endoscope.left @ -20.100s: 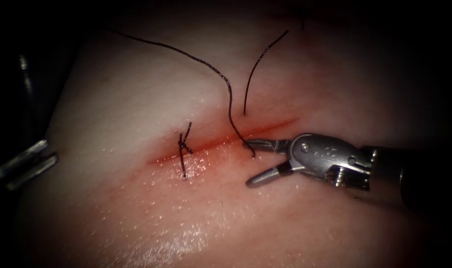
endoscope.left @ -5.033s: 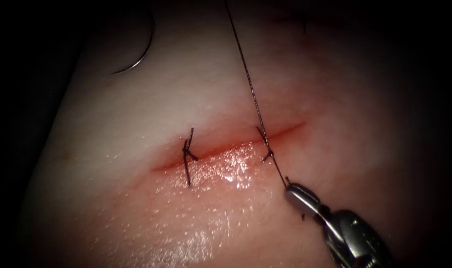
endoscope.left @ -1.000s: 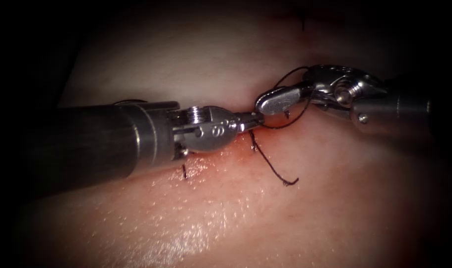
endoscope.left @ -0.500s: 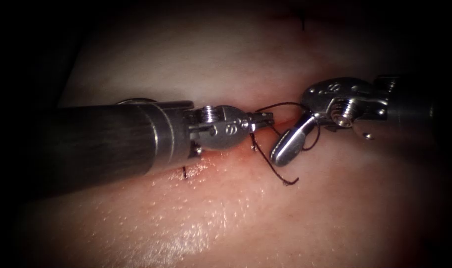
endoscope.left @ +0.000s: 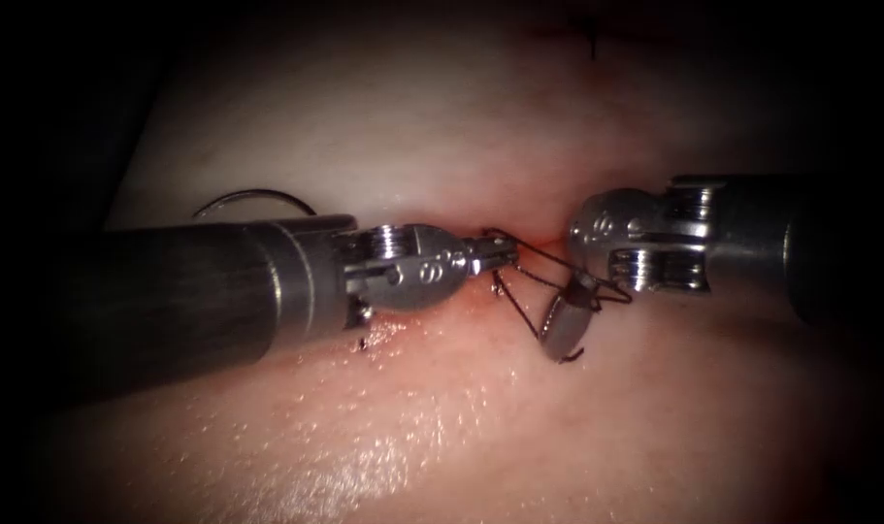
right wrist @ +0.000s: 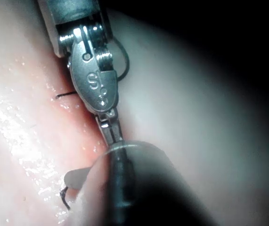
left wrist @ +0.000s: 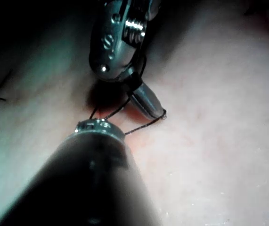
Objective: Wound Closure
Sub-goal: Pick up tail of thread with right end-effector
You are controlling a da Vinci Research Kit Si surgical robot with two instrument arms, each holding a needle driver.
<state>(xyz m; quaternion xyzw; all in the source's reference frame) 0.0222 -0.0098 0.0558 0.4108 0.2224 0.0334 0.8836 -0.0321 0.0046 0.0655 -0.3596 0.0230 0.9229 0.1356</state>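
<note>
over the cut (endoscope.left: 534,240) on the tissue (endoscope.left: 442,427), left tool (endoscope.left: 500,250) has its jaws clamped on the thread (endoscope.left: 543,264). thread is looped round the right tool (endoscope.left: 563,325), whose jaws point down, together, holding nothing. needle (endoscope.left: 252,196) lies free on the tissue left of the cut, behind the left shaft. thread tail (endoscope.left: 511,303) below the cut.

left end effector (endoscope.left: 503,250) reaching in level from the left, jaws pinching closed, right end effector (endoscope.left: 562,330) bending downward at its wrist, jaws closed
</note>
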